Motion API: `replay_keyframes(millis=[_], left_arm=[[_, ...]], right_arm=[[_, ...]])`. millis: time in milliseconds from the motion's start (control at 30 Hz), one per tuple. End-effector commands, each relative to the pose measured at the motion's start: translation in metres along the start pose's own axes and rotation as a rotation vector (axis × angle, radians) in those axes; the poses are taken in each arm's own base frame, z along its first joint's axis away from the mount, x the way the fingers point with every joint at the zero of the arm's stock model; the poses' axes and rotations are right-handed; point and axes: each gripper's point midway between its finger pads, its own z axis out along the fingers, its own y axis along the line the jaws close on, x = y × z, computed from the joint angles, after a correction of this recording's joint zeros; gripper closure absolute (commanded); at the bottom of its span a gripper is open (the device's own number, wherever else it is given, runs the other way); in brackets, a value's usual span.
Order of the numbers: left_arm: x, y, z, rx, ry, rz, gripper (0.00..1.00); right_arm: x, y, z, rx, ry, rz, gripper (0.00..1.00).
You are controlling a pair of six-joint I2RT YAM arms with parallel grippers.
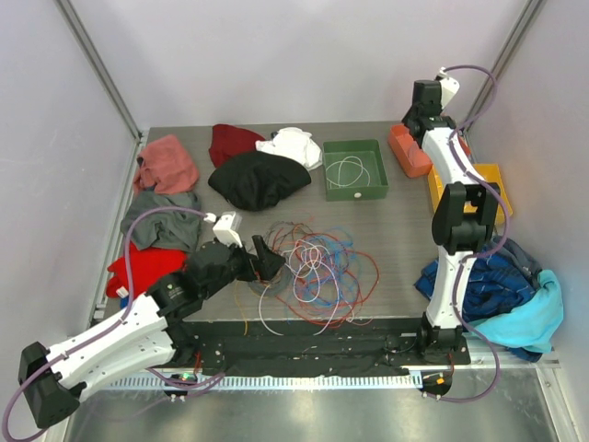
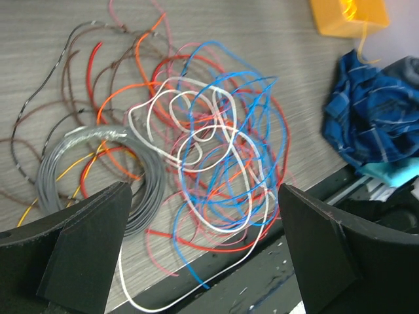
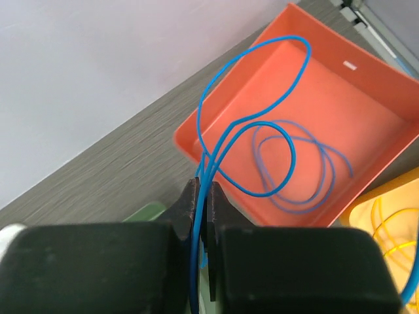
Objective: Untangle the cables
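Near the front middle of a grey desk (image 1: 405,235), a loose heap of thin cables (image 1: 317,267) lies spread out, with red, orange, blue, white and brown strands looped over one another. A neat grey coil (image 2: 49,180) sits at the heap's left side, on top of some coloured strands.

The left arm (image 1: 120,336) reaches in low from the front left corner. The left jaws stand wide apart over the left edge of the heap.

At the far right, the right arm (image 1: 456,212) stretches up and back. The right jaws are pressed shut on a blue cable (image 3: 265,123), whose loops trail down into an orange tray (image 3: 366,85). A yellow tray (image 1: 483,175) sits just beside the orange one and holds a yellow strand.

A green tray (image 1: 354,195) at the back middle of the desk holds a coiled white cable (image 1: 347,171).

Clothes lie around the edges: pink, grey and red pieces on the left, dark red, black and white ones at the back, and a blue checked cloth (image 1: 488,276) with a turquoise one on the right.
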Motion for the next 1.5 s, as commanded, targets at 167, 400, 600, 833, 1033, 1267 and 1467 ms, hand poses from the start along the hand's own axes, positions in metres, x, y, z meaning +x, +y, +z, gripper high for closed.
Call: replay_keyframes(millis=[167,400,600,833,1033,1267,1467], left_arm=[[0.01,0.014,0.018,-0.079,0.036,0.026,0.0],[0.023,0.015,0.033,-0.12,0.128,0.041,0.0],[0.015,0.01,0.026,-0.063,0.058,0.012,0.0],[0.011,0.008,0.022,-0.029,0.006,-0.028,0.0],[0.016,-0.004,0.034,-0.007,0.059,-0.027,0.0],[0.02,-0.012,0.041,0.018,0.066,-0.075,0.0],[0.023,-0.018,0.043,0.031,0.083,-0.09,0.0]], right_arm=[[0.007,-0.028,0.066,0.085,-0.005,0.024,0.99],[0.022,-0.04,0.085,0.129,-0.001,0.018,0.34],[-0.024,-0.019,0.022,0.04,-0.14,0.109,0.29],[-0.011,0.059,-0.142,-0.25,-0.205,0.127,0.29],[0.102,0.065,-0.234,-0.514,0.028,-0.004,0.32],[0.149,0.028,-0.288,-0.555,0.042,-0.083,0.31],[0.114,0.015,-0.294,-0.505,-0.082,-0.064,0.47]])
